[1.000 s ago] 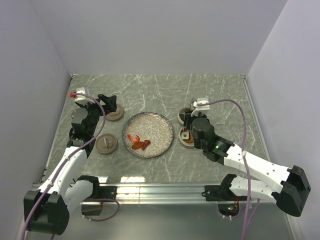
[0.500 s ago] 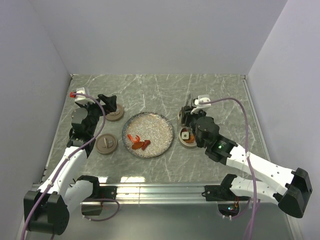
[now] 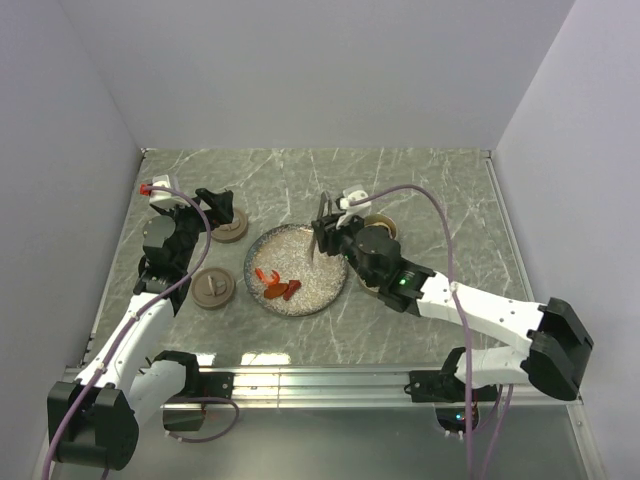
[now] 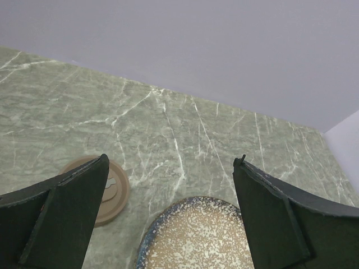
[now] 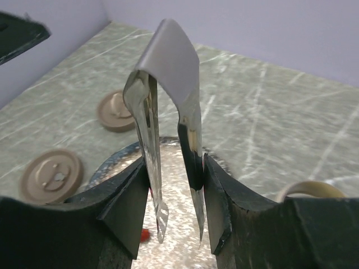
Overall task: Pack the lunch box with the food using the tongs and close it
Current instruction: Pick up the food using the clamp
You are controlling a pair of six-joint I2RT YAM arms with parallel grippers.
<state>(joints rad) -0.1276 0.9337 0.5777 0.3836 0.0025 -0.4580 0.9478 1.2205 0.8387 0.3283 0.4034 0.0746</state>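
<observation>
My right end effector, clamped partway on the tongs, has swung left from over the tin to the plate's far right rim. My left end effector, spread wide and holding nothing, has stayed by the far lid. The top view shows the red food on the plate's near left part, apart from the tongs. Only my right wrist view shows them upright, bend uppermost, tips apart above the plate.
</observation>
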